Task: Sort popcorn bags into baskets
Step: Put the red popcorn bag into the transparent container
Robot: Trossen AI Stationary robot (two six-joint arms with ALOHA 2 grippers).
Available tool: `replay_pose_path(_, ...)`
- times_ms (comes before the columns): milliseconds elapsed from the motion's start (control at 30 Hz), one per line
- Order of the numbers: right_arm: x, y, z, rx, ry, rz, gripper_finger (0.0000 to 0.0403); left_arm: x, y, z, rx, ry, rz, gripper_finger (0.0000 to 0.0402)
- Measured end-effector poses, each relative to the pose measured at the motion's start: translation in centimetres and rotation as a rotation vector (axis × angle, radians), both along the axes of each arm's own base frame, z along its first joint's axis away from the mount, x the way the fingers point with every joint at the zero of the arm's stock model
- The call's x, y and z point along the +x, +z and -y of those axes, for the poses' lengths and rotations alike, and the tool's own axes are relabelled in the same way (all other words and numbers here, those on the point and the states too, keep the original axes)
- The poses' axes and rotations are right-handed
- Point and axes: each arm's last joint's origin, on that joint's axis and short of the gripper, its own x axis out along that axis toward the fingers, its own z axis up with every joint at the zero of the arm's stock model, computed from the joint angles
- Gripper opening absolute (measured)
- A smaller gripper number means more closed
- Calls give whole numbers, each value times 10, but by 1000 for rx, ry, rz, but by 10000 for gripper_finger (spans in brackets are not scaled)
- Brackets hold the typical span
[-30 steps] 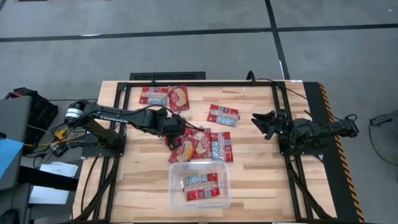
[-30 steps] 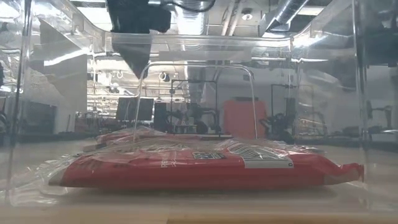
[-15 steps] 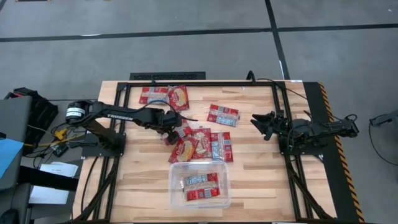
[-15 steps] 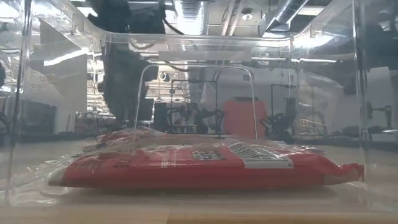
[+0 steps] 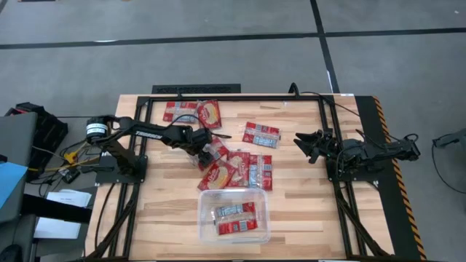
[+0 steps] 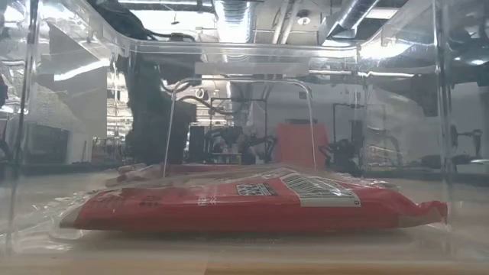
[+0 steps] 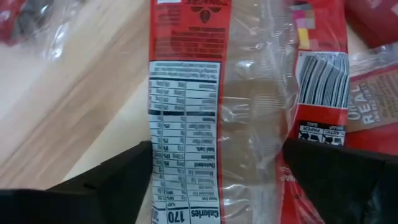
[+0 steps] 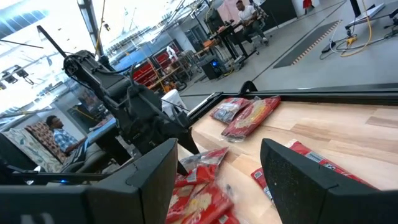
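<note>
Left gripper (image 5: 206,151): low over the cluster of popcorn bags at table centre, fingers (image 7: 106,180) spread wide to either side of one bag (image 7: 249,124), clamping nothing. That bag lies label-up on the wood, nutrition panel and barcode showing; whether the fingertips touch it cannot be told. From above, the gripper body hides part of the bag beneath it.

Cluster (image 5: 240,170): several red bags overlapping just beyond the bin; exact count unclear where they overlap.

Clear bin (image 5: 207,225): near table edge, central; holds one red bag. Low view looks through the bin wall (image 6: 23,137): one bag (image 6: 252,205) lies flat across the floor; the cluster behind it, beyond the bin, is mostly masked.

Loose bags: a pair (image 5: 192,111) at the far edge, one alone (image 5: 261,135) between cluster and right arm.

Right gripper (image 5: 304,143): parked at table's right side, well apart from all bags, fingers (image 8: 311,180) wide apart and empty.

Surroundings: black frame rails (image 5: 329,116); people (image 8: 59,137) in the room beyond, indistinct.
</note>
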Motion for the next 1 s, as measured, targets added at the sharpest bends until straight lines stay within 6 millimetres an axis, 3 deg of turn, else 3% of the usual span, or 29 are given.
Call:
replay_pose_path(133,0,0,0,1,0,2,255,3,-6,0,-21,23,-5,257)
replay_pose_path(433,0,0,0,2,0,4,255,0,-4,-4,-29,58,-3,27)
replay_pose_path(667,0,0,0,9,0,8,255,5,1,-5,-62,81,0,3)
replay_pose_path(1000,0,1,0,10,0,10,255,37,54,-1,-25,-31,-3,0)
